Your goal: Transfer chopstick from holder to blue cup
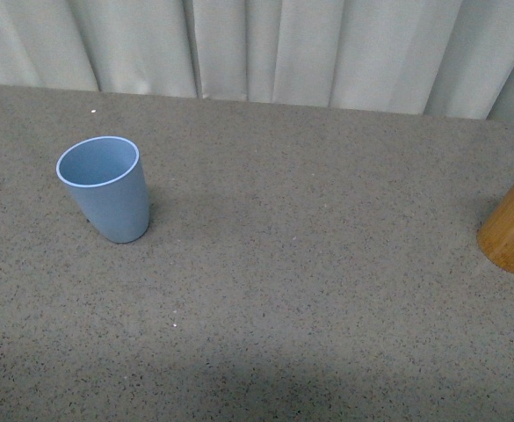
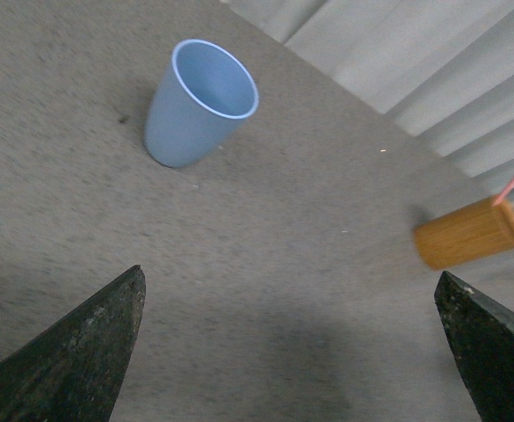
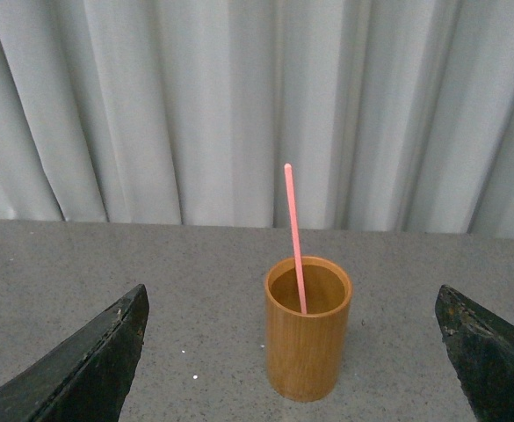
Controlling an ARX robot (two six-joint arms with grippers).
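Salmon-pink chopstick (image 3: 293, 237) stands in the holder (image 3: 307, 338). Lower end is down inside by the inner wall, upper part sticks well above the rim, tilted slightly. Holder = tan-orange wooden cyl., upright on the grey speckled counter (image 1: 309, 290), well apart from the blue cup (image 1: 103, 189) and to the blue cup's right in front view. Only part of the holder's side shows there, cut by the frame edge.

Blue cup: upright, mouth up, paler rim, narrower base on the counter. Faint shadow just right of the blue cup. Pale pleated curtain (image 1: 327, 53) hangs behind the blue cup along the counter's back edge. Few small white specks on the counter: one behind the blue cup, one nearer the camera than the blue cup.

L wrist view: left gripper (image 2: 289, 277) is above the counter. Its two dark fingers (image 2: 90, 352) are spread wide apart w/ only bare counter btwn them. Blue cup and holder both lie ahead, clear of the fingers. Holder is blurred here, w/ a short pink length of chopstick showing at its mouth.

R wrist view: right gripper (image 3: 292, 290) faces the holder. Fingers likewise wide apart, one showing at each side of the holder in the picture, no contact w/ holder or chopstick. Holder sits ahead of the fingertips, curtain behind it.
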